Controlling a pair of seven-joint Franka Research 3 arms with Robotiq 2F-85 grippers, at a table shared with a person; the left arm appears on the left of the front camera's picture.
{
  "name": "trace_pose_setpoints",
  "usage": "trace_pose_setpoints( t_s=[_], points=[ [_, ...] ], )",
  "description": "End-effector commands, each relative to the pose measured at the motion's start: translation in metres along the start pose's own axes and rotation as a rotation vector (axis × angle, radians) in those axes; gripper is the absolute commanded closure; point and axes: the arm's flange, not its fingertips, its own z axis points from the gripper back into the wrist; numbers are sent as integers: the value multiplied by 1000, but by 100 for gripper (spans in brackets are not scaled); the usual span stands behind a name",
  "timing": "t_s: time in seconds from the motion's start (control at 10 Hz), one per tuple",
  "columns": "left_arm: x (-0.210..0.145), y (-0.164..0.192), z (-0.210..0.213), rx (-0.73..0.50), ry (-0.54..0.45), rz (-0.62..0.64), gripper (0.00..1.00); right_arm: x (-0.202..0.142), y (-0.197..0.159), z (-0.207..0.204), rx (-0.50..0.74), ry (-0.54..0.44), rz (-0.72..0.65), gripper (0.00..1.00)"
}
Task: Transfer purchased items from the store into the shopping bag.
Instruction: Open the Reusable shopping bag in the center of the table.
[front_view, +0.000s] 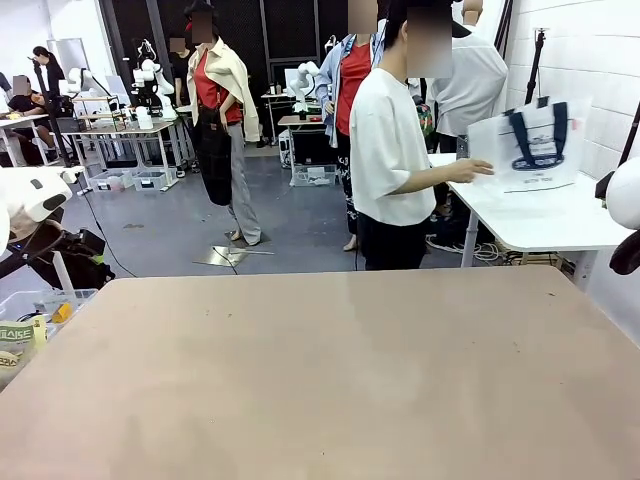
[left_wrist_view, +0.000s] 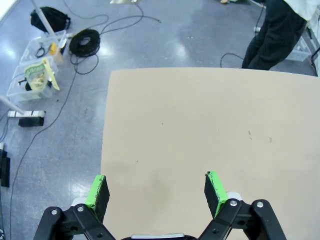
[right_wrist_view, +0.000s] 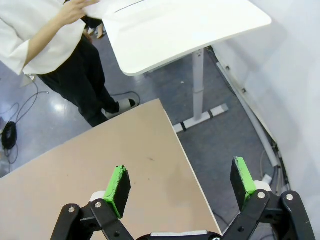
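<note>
The shopping bag, whitish with navy handles, stands upright over the white side table at the far right. A person in a white shirt holds its edge with one hand. The dark grey basket and the purchased items are out of view. My left gripper is open above the bare tan table, near its left edge. My right gripper is open over the table's right corner, with nothing between its fingers.
The person stands just beyond the far edge of the tan table. Clear plastic bins and a coiled cable lie on the floor to the left. The side table's leg stands close to the right corner.
</note>
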Motion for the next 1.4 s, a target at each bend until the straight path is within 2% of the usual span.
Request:
trace_pose_setpoints(
  t_s=[0.0, 1.3],
  points=[
    [-2, 4, 1, -5, -8, -6, 0, -1, -4, 2, 9, -8, 11, 0],
    [-2, 4, 1, -5, -8, -6, 0, -1, -4, 2, 9, -8, 11, 0]
  ],
)
